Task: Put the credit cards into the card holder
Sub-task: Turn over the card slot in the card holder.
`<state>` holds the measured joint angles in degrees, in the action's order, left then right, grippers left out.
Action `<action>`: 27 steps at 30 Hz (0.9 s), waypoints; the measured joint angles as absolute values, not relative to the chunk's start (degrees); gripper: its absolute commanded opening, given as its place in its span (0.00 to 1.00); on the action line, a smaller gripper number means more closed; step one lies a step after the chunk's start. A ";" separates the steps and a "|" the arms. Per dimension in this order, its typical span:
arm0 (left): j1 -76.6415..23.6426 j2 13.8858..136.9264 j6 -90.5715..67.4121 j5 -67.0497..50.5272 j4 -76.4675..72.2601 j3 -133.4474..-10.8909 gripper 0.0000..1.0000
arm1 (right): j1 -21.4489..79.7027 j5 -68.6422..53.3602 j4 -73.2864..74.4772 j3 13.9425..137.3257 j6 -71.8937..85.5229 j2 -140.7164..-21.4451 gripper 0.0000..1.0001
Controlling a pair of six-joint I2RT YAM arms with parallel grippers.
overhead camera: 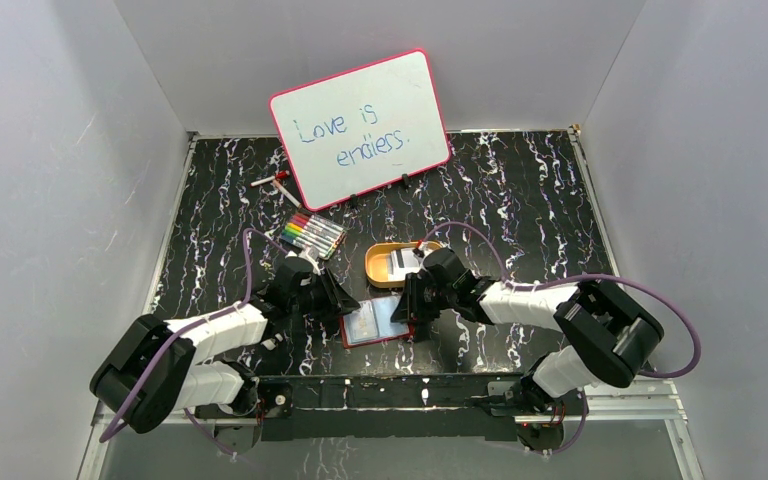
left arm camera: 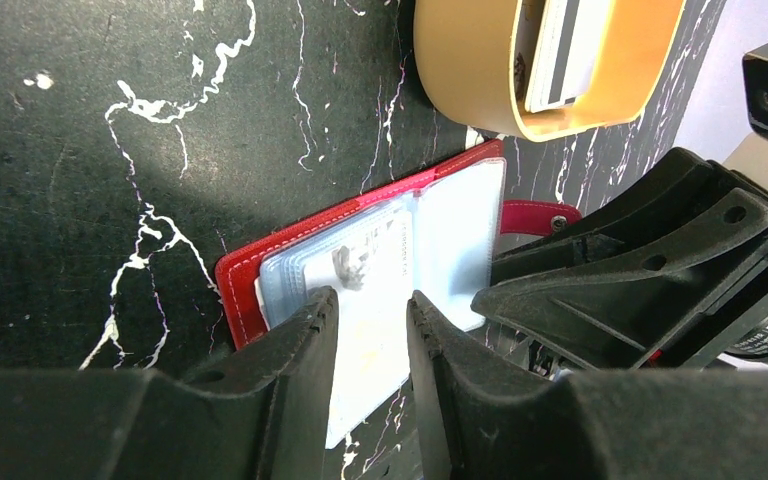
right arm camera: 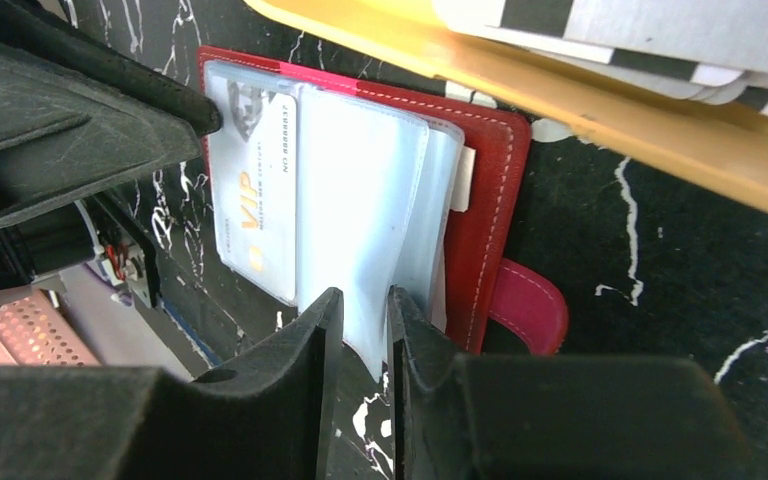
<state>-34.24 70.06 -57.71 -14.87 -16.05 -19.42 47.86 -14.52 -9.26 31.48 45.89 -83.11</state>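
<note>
Card holder: lying open on the desk between both tools, clear sleeves up, just beside the orange tray.
Credit cards: stacked in that tray; one VIP card sits in a left-hand sleeve.
Left tool: fingers narrow, the left sleeve runs into the gap. Gripped or only touched, I can't tell.
Right tool: narrow too, a loose sleeve's edge between the fingers. Pinched or not, can't tell.
</note>
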 measured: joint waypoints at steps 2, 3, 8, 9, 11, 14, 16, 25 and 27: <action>-34.24 70.06 -57.71 -14.87 -16.25 -19.33 0.30 | 47.86 -15.38 -10.35 31.16 46.13 -83.11 0.32; -34.24 70.04 -57.71 -14.87 -16.29 -19.31 0.30 | 47.86 -15.90 -10.94 31.05 46.22 -83.11 0.33; -34.24 70.02 -57.71 -14.87 -16.29 -19.29 0.30 | 47.86 -18.70 -14.17 31.03 46.57 -83.35 0.32; -34.24 69.97 -57.71 -14.87 -16.25 -19.29 0.30 | 47.86 -19.09 -14.79 31.03 46.74 -83.37 0.31; -34.26 69.69 -57.69 -14.85 -15.92 -19.29 0.30 | 47.86 -19.75 -15.94 31.03 46.98 -83.37 0.30; -34.26 68.77 -57.63 -14.68 -14.74 -19.27 0.30 | 47.86 -20.51 -17.34 31.03 47.42 -83.37 0.29; -34.26 67.99 -57.43 -14.37 -13.63 -19.27 0.31 | 47.88 -20.97 -17.74 31.05 47.42 -83.37 0.32; -34.26 63.11 -56.27 -12.14 -7.33 -19.49 0.37 | 49.67 -22.33 -17.78 34.79 45.60 -85.95 0.40; -34.26 62.39 -56.03 -11.66 -6.24 -19.75 0.38 | 50.46 -22.33 -17.65 36.10 44.75 -86.80 0.41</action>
<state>-34.26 62.39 -56.03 -11.66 -6.24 -19.75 50.46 -22.33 -17.65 36.10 44.75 -86.80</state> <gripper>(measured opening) 0.362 0.395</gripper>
